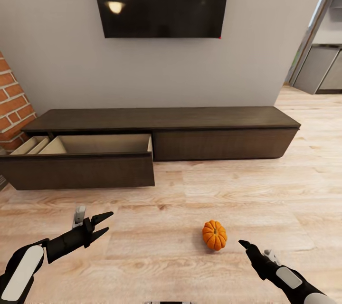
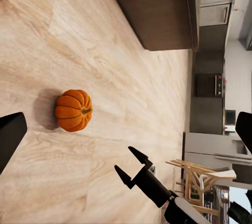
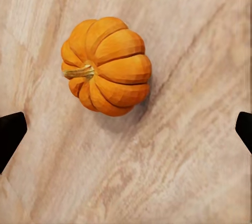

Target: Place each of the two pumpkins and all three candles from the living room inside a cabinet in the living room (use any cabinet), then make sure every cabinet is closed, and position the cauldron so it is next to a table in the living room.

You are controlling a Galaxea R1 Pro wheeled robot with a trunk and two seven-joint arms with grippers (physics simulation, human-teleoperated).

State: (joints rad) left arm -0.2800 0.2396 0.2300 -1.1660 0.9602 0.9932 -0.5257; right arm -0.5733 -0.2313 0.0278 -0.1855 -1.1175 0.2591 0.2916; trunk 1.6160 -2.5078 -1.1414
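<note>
Reaching for the pumpkin (image 1: 214, 234) on the floor, the right claw (image 1: 247, 246) hangs just beside it, fingers spread and empty — next, likely, descend, grip, and carry it to the cabinet (image 1: 223, 142)'s open drawer (image 1: 78, 168).

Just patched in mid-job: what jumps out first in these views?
A bright orange pumpkin lies alone on the wood floor, just ahead of the open right end effector. Behind it, the long dark cabinet has its left drawer pulled out, nothing visible inside. The left end effector hangs open over the floor.
</note>
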